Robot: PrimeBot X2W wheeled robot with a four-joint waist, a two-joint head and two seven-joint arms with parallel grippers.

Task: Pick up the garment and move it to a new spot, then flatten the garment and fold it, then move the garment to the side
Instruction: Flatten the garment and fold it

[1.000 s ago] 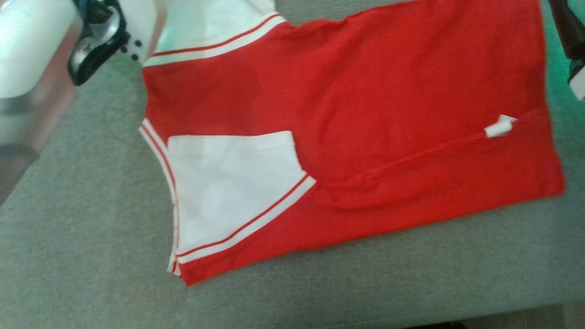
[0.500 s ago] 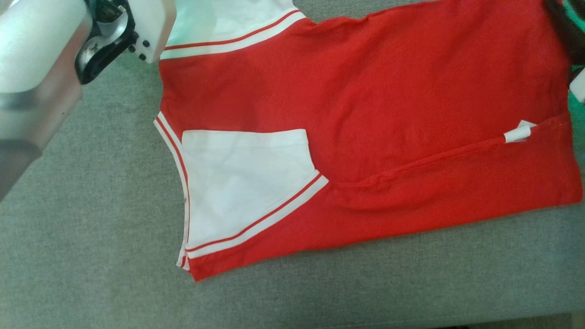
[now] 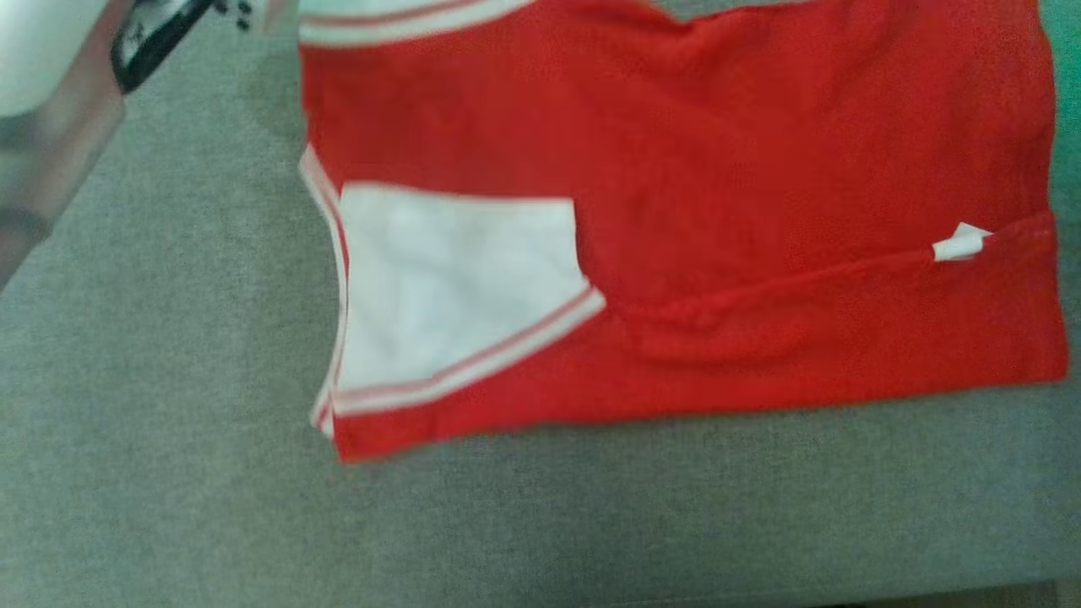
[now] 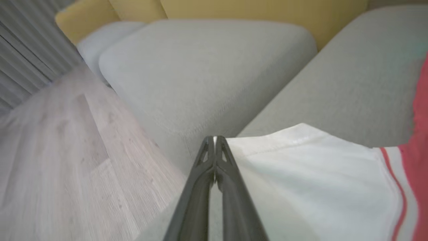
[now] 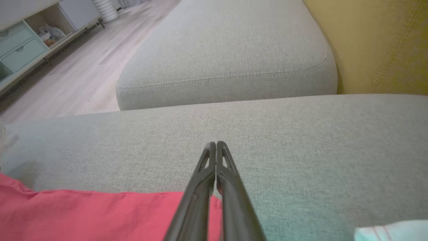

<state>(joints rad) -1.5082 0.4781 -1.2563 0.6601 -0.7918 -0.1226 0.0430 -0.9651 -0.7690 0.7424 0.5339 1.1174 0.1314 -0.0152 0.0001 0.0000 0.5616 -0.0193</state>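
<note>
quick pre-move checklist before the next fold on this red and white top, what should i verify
1. Left gripper jaws together: ok. Whether they pinch the white sleeve beside them: cannot tell.
2. Right gripper jaws together above the garment edge: ok. Cloth caught or not: cannot tell.
3. The garment lying flat: not ok, a ridge runs along the near fold.
4. Near sleeve folded in onto the body: ok.
5. Bare grey cushion in front of the fold: ok.
6. Head view sharp enough to aim by: not ok, it is blurred.
</note>
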